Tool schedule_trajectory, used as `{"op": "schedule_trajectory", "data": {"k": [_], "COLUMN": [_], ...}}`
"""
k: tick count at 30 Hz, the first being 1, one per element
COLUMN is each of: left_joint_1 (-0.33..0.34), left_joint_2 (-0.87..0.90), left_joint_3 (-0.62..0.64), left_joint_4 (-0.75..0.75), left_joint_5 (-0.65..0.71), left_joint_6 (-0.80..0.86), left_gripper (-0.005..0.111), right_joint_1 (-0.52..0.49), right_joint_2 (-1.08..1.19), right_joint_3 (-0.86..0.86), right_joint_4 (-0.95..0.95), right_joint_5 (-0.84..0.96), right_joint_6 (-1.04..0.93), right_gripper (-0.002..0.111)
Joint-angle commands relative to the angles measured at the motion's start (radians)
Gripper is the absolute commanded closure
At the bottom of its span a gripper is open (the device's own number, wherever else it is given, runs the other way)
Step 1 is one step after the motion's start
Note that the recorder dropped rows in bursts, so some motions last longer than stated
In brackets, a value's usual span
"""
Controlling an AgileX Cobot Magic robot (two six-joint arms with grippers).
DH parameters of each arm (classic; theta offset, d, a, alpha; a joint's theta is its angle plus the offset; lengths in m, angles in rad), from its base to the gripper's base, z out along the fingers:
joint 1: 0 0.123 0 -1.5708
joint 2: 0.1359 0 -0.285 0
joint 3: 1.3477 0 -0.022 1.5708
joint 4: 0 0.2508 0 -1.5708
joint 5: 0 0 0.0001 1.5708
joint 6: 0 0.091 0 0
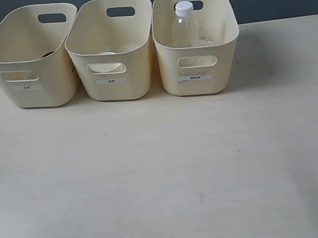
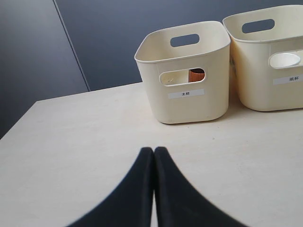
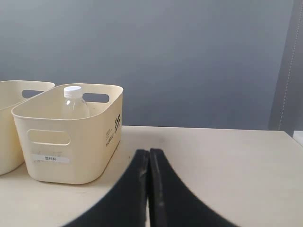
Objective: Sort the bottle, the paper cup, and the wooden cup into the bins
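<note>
Three cream bins stand in a row at the back of the table. The clear bottle (image 1: 185, 28) with a white cap stands upright in the right bin (image 1: 200, 76), and shows too as the bottle (image 3: 74, 103) in that bin (image 3: 71, 156). Through the handle slot of the left bin (image 2: 189, 101) I see a sliver of the brown wooden cup (image 2: 196, 74). The paper cup (image 2: 284, 60) shows white through the slot of the middle bin (image 2: 279, 90). My left gripper (image 2: 154, 150) and right gripper (image 3: 149, 152) are both shut and empty, well short of the bins. Neither gripper appears in the exterior view.
The pale table (image 1: 167, 177) runs wide in front of the bins. A dark grey wall stands behind the table's back edge. The left bin (image 1: 32, 83) and middle bin (image 1: 115, 78) sit close together, almost touching.
</note>
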Motion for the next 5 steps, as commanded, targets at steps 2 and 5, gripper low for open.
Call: {"op": "schedule_trajectory", "data": {"k": [2, 5], "left_joint_1": [-0.004, -0.004], "left_joint_2": [0.005, 0.005], "left_joint_3": [-0.005, -0.005], "left_joint_4": [-0.002, -0.002], "left_joint_5": [-0.005, -0.005], "left_joint_6": [-0.002, -0.002], "left_gripper": [0.107, 0.107], "right_joint_1": [-0.006, -0.006], "right_joint_2": [-0.005, -0.005], "right_joint_3": [0.004, 0.004], "right_joint_4": [-0.001, -0.001], "right_joint_5": [0.006, 0.006], "right_joint_6": [0.001, 0.001], "right_gripper": [0.109, 0.109]}}
